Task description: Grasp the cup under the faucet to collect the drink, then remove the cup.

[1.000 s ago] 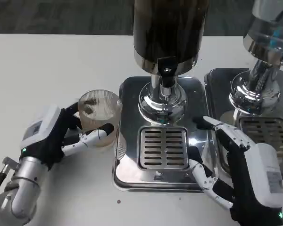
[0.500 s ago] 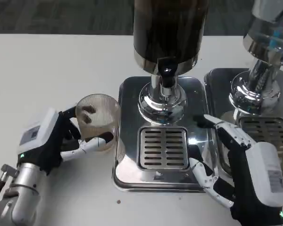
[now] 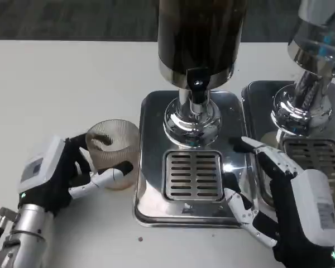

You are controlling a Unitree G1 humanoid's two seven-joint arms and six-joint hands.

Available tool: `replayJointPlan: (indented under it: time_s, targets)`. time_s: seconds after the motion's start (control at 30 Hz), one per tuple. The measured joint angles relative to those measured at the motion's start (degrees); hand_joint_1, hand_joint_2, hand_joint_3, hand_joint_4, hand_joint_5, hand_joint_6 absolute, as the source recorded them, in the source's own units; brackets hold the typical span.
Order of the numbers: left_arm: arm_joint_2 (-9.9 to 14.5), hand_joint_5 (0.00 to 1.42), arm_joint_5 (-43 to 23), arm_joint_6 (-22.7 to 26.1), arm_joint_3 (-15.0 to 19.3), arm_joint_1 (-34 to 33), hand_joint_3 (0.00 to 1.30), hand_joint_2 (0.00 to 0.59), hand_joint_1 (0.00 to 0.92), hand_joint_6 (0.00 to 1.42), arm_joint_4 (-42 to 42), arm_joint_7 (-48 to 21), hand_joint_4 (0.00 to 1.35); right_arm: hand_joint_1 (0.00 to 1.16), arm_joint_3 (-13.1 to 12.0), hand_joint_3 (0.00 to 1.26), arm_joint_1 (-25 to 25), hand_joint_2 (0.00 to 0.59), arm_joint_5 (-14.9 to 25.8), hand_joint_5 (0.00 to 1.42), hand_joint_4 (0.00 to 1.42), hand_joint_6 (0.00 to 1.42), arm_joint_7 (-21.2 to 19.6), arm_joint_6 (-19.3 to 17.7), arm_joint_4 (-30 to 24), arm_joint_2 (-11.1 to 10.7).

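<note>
A clear ribbed cup (image 3: 113, 149) stands just left of the dispenser's steel tray (image 3: 156, 111), with a dark finger showing through it. My left hand (image 3: 61, 173) wraps it from the left, one finger across its front and another behind. The black faucet (image 3: 197, 84) hangs under the dark drink tank (image 3: 200, 33), above the slotted drip grate (image 3: 192, 174). My right hand (image 3: 287, 209) rests at the tray's right edge with fingers spread, holding nothing.
A second steel dispenser (image 3: 312, 72) with its own tray and grate (image 3: 315, 156) stands at the right. White tabletop (image 3: 61, 84) stretches to the left and far side. A small dark speck (image 3: 140, 239) lies near the tray's front.
My left hand has drawn the cup a little toward me and leftward, farther from the tray. The right hand has stayed still.
</note>
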Motion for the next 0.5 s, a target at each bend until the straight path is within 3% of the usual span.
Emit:
replayJointPlan:
  time_s: [0.5]
  targets:
    - [0.56, 0.92, 0.43, -5.36, 3.13, 3.36, 0.55, 0.223, 0.269, 1.11, -8.54, 4.30, 0.66, 0.44, 0.05, 0.35, 0.21, 0.420, 0.31, 0.34, 0.39, 0.38, -0.01, -0.71, 0.10, 0.08]
